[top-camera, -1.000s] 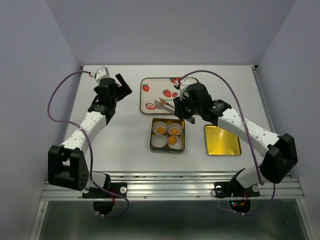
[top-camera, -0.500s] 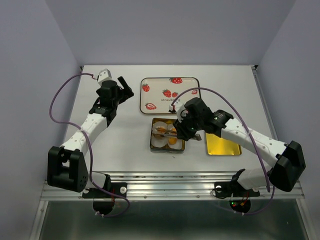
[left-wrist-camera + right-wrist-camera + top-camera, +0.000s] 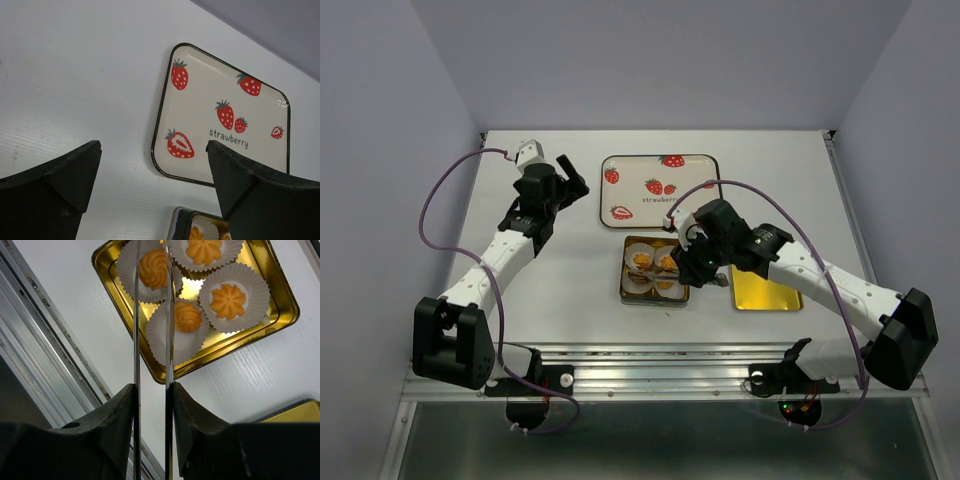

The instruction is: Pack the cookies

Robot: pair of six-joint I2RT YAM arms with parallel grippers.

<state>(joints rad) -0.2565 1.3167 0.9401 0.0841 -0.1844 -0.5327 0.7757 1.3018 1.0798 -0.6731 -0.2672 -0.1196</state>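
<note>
Clamping a pair of thin metal tongs between its fingers, the right gripper hangs over the gold tin at the middle of the overhead view; the two blades stand a little apart and run up past the cup at the top left of the wrist view, their tips out of frame; all four cookies sit in the tin, one in each white paper cup; a flat gold tray lies just right of the tin; toward the upper left, the left gripper hovers with jaws wide apart and empty, above the white table beside the strawberry tray.
</note>
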